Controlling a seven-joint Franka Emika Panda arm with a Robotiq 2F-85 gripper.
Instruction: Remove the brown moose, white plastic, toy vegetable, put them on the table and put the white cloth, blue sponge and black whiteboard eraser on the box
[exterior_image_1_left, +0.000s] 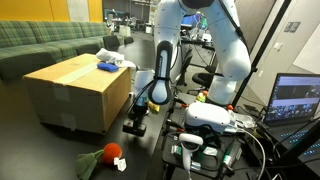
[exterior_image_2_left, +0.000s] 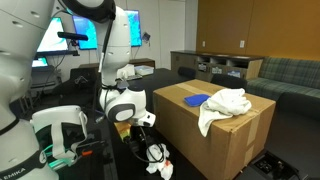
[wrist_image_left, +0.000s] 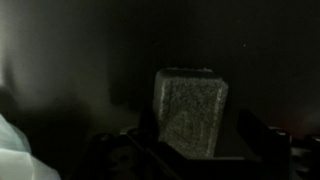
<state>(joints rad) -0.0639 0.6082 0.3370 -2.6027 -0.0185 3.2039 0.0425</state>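
While the white cloth (exterior_image_2_left: 226, 104) and blue sponge (exterior_image_2_left: 196, 98) lie on the box (exterior_image_2_left: 195, 140) and the toy vegetable (exterior_image_1_left: 104, 155) rests on the desk (exterior_image_1_left: 50, 152), the black eraser (wrist_image_left: 190, 110) seems left: it stands between the jaws of the gripper (exterior_image_1_left: 135, 124), low beside the box; whether they clamp it, I cannot tell.

The dark table (exterior_image_1_left: 55, 150) carries the cardboard box (exterior_image_1_left: 75, 90) and toy vegetable (exterior_image_1_left: 105, 155).

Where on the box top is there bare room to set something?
The brown cardboard box has a bare top except one corner, crowded by the blue sponge and white cloth, which drapes over the edge. The gripper hangs low beside the box.
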